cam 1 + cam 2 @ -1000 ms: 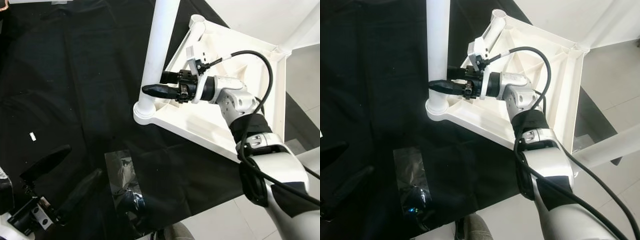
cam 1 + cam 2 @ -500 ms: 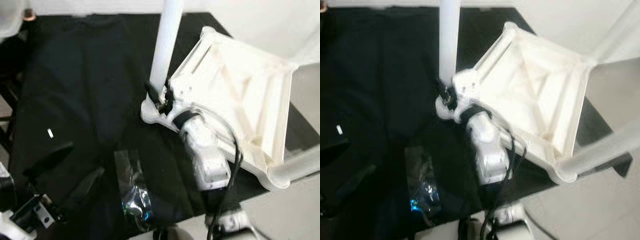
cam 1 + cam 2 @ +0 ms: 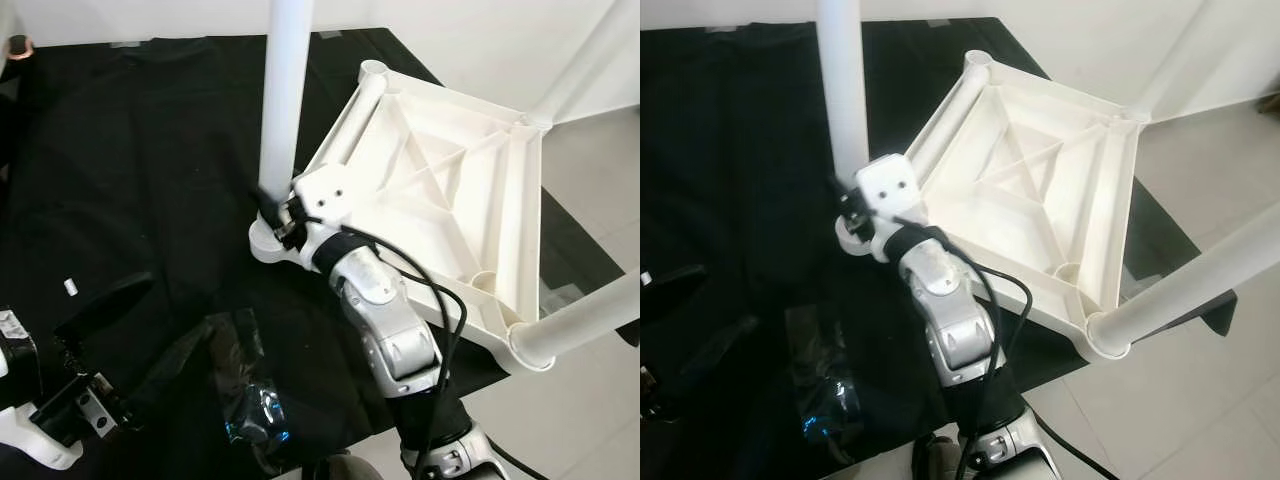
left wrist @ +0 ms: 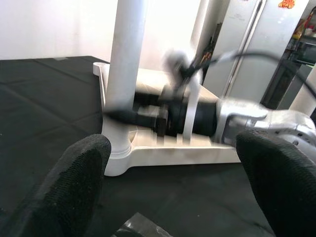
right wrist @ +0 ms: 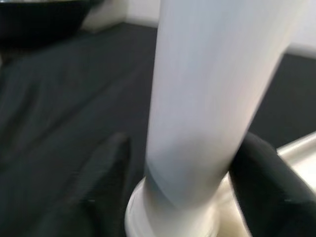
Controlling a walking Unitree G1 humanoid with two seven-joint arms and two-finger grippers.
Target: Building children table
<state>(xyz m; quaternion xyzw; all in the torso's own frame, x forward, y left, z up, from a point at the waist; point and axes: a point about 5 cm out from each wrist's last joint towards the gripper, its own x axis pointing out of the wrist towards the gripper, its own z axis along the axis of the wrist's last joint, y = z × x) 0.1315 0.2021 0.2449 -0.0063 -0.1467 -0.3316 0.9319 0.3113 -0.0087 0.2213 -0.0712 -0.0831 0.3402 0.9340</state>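
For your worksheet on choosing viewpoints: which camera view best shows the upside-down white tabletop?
The right eye view: the whole ribbed underside of the tabletop is visible. The left eye view shows nearly the same. The left wrist view catches one edge; the right wrist view just a corner socket.

Upturned table top (image 3: 440, 190) on the cloth (image 3: 130, 180), right pincer (image 3: 275, 212) astride its near-left leg (image 3: 283, 100).

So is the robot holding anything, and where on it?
The right gripper has its fingers either side of the round white plastic table leg, low down by its socket. The left gripper holds nothing.
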